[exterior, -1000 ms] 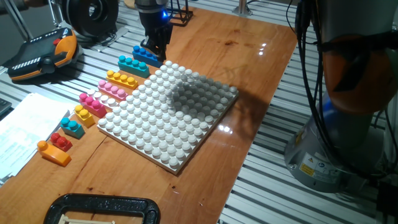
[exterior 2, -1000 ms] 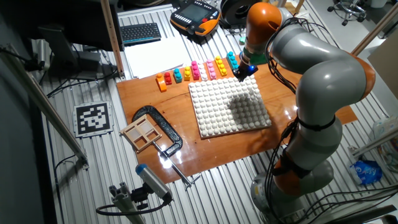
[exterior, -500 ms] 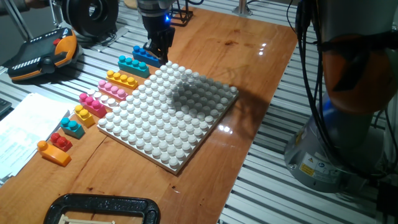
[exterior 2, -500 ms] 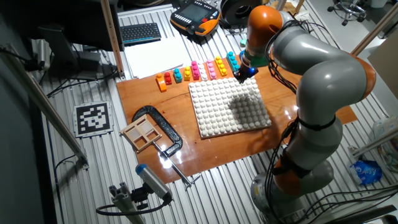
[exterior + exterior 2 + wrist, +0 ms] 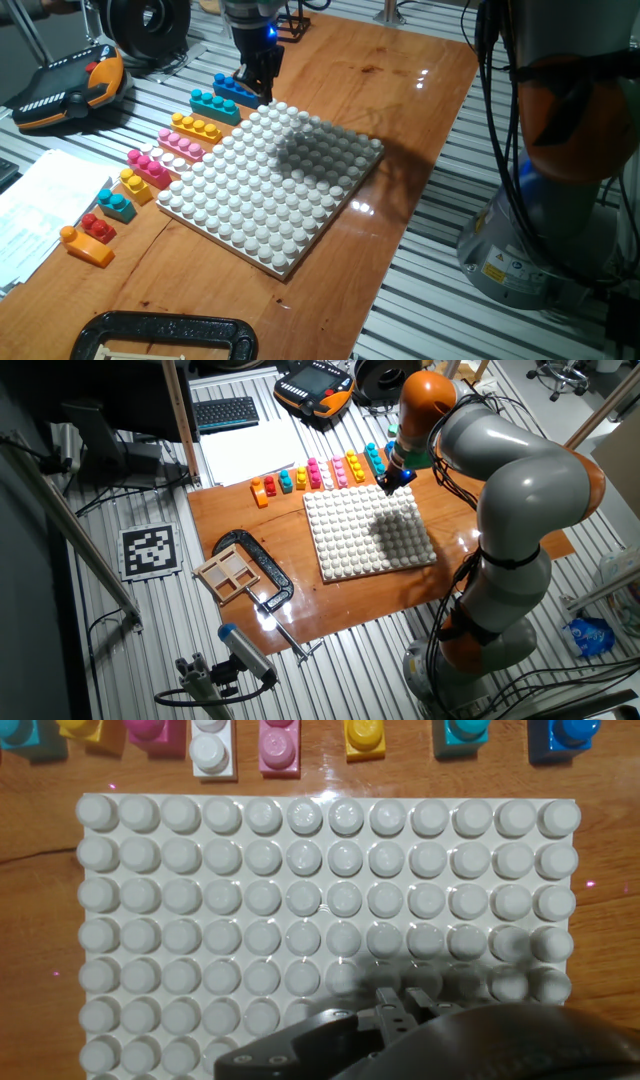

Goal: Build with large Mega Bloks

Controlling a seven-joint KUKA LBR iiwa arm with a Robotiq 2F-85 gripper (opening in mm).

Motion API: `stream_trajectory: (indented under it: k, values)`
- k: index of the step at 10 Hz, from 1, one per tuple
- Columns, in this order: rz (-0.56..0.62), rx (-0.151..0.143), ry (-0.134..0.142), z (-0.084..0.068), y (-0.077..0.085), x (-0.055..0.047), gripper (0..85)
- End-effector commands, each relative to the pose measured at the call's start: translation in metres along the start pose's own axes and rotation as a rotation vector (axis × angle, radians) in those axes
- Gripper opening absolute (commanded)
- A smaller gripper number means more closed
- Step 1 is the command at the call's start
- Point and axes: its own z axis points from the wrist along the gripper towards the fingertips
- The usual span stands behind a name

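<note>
The large Mega Bloks lie in a row along the left edge of the white baseplate point(image 5: 270, 185): dark blue point(image 5: 233, 88), teal point(image 5: 213, 104), yellow point(image 5: 196, 127), pink point(image 5: 180, 143), magenta point(image 5: 148, 167), then small yellow, teal, red and orange point(image 5: 85, 247) ones. My gripper point(image 5: 256, 86) hangs high above the plate. Its dark fingers hide the gap between the plate and the dark blue brick. In the other fixed view the gripper point(image 5: 392, 480) appears at the plate's point(image 5: 365, 530) top right corner. The hand view shows the plate point(image 5: 320, 900) with the bricks along the top edge.
A teach pendant point(image 5: 70, 85) and papers point(image 5: 30, 215) lie left of the bricks. A black clamp point(image 5: 165, 335) sits at the near table edge, beside a small wooden tray point(image 5: 228, 572). My arm's base point(image 5: 490, 630) stands by the table.
The gripper has barely moved above the plate. The dark blue brick and the other bricks have stayed put.
</note>
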Motion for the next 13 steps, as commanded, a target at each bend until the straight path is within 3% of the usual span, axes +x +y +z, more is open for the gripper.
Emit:
stream_trajectory:
  k: [1, 3, 8, 11, 13]
  values:
    - [0.003, 0.002, 0.0, 0.0018, -0.0005, -0.0003, 17.0]
    - [0.018, 0.006, -0.001, 0.0041, -0.0015, -0.0008, 17.0]
    - [0.086, 0.001, 0.04, 0.0049, -0.0009, -0.0015, 17.0]
    - [0.118, -0.006, 0.041, 0.007, -0.0015, -0.0022, 17.0]
    - [0.144, 0.028, 0.017, 0.0073, -0.0037, -0.004, 17.0]
